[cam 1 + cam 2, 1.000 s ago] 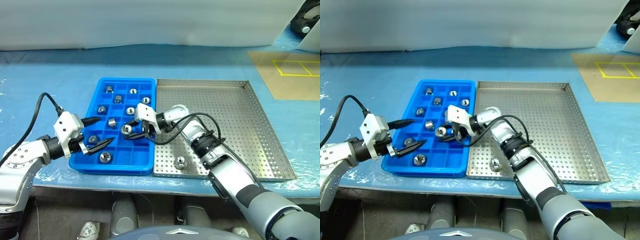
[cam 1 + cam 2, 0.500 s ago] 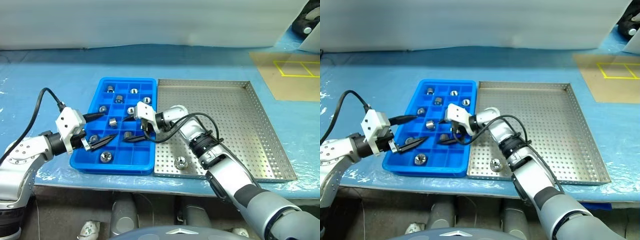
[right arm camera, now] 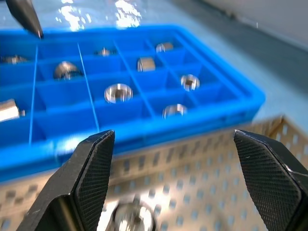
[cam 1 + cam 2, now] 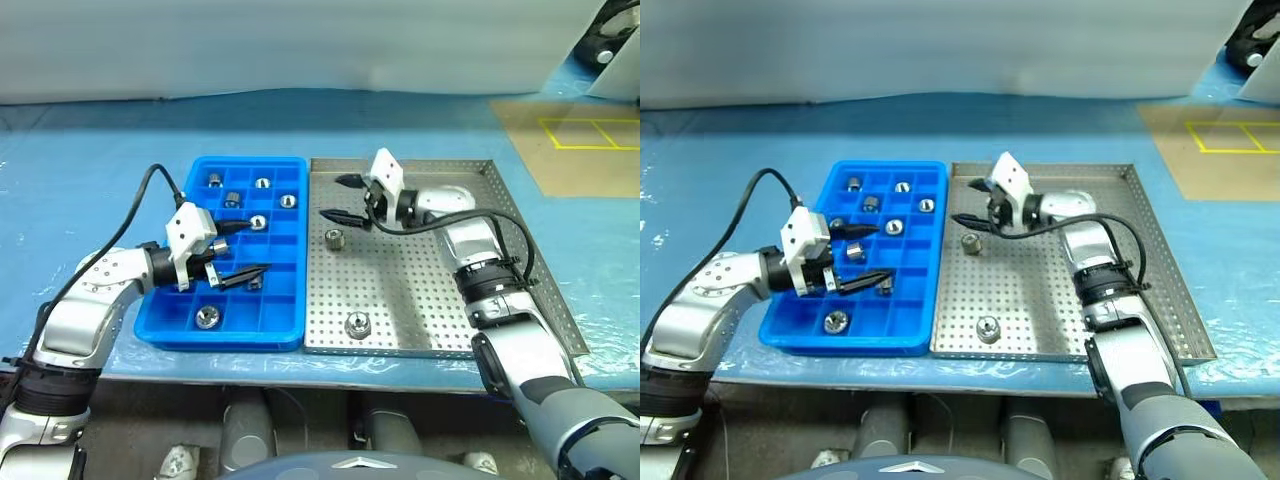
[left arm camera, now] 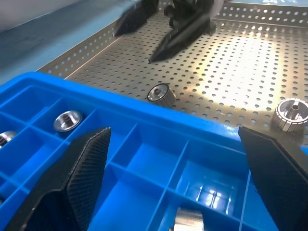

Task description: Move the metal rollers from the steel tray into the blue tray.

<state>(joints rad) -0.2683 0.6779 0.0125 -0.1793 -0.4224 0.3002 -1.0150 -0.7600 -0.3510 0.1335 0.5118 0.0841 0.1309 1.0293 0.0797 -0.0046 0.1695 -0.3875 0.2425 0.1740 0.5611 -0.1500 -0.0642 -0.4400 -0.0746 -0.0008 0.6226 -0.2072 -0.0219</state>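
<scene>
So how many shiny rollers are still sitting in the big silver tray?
2. One roller lies near the steel tray's left side, close to the blue tray. The other roller sits near the front rim. None seem hidden.

Silver arms, white wrist blocks, black fingers (image 4: 243, 276), cables.

head pair: high, down-forward | wrists: low, close | shared: blue tray (image 4: 283, 318)

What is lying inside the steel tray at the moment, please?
Two metal rollers rest on the steel tray's perforated floor: one near the blue tray, one by the near rim. The right claw hovers open above the first. The right arm covers some floor.
</scene>
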